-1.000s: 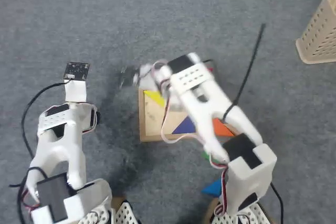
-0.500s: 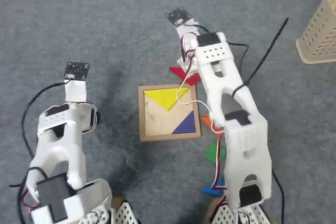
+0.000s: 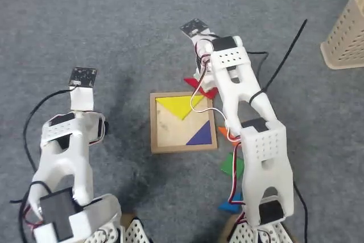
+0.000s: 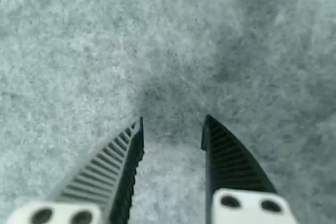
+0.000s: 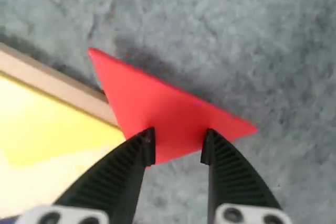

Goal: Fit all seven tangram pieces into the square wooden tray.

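Red triangle [image 5: 168,108] sits between the fingers of the right gripper [image 5: 178,145], which have not yet closed on its two short edges near the square corner. One tip overlaps the rim of the wooden tray [image 5: 52,74] just beside the gripper. It is probably light, stiff and smooth, so a hold on slanting edges could squirt it out — gripping across its flat faces seems safer — while the left gripper [image 4: 172,129] hangs spread over carpet.
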